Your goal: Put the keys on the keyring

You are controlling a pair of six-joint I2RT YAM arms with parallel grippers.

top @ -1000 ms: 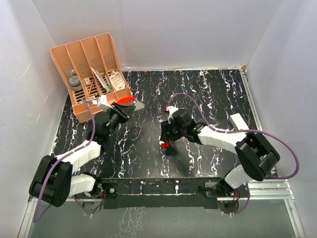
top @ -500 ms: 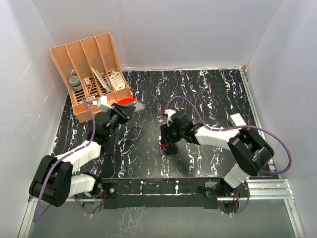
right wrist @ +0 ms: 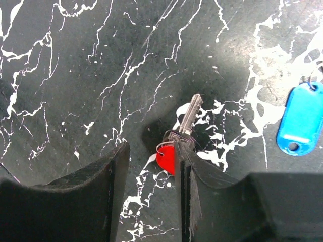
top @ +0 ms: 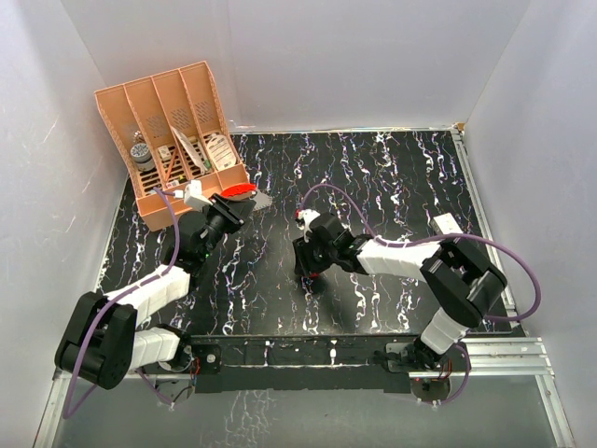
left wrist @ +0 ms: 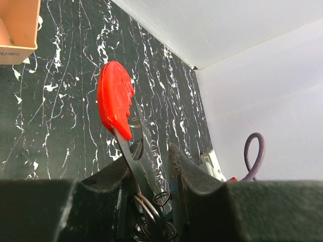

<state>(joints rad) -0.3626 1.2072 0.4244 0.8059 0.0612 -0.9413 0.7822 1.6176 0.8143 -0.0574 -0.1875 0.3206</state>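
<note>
Two things matter for this pickup: centre the right tool (right wrist: 151, 156) so the red-headed key (right wrist: 176, 141), lying flat on the tabletop (right wrist: 65, 75) against one finger, sits mid-gap, then pinch its head. That tool hangs low, jaws apart, arm reaching leftward. The left tool (left wrist: 154, 151), raised beside the organiser (top: 173, 121), clamps the keyring (left wrist: 115, 98)
</note>
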